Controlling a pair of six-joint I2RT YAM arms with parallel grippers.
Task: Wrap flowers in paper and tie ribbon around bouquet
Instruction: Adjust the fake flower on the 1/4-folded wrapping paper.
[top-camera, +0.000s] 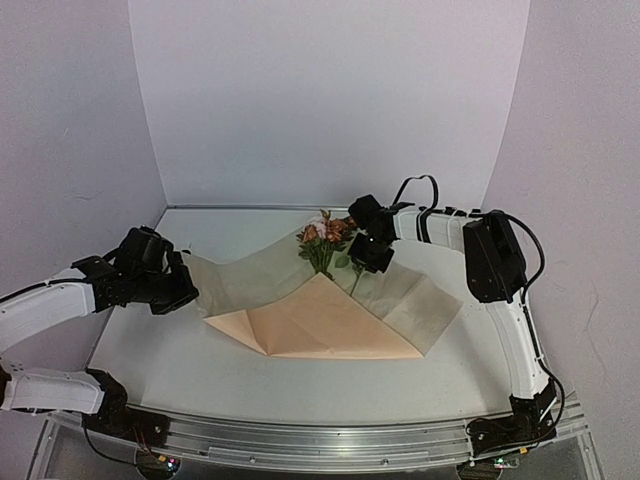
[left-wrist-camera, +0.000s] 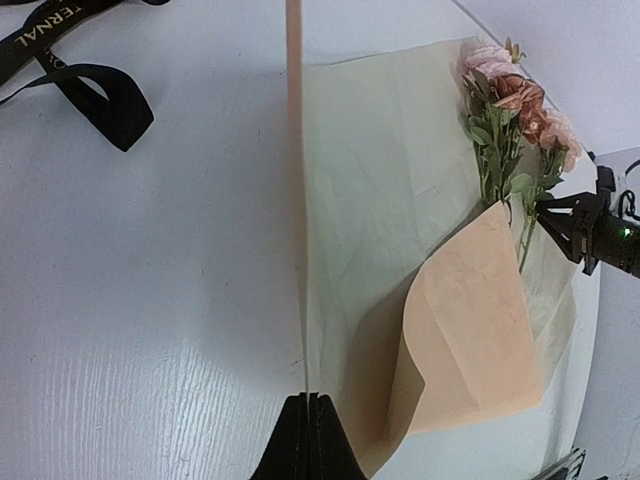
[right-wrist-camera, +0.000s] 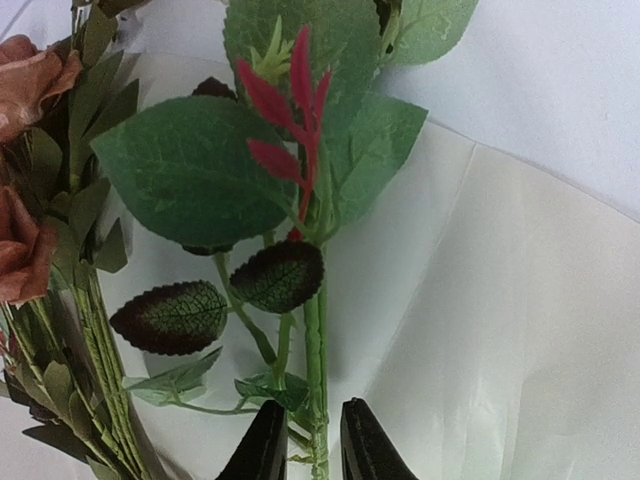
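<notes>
flowers (top-camera: 325, 238): on paper, blooms far | paper (top-camera: 330, 325): tan, partly folded over stems | ribbon (left-wrist-camera: 90, 85): black, looped, apart from paper

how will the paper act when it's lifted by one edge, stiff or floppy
Probably floppy but crease-holding: pinched at one edge by the left gripper, the paper sags in a curve and shows sharp fold lines. Likely light, since a thin pinch carries a long span. It may slide on the smooth table, dragging the flowers.
</notes>
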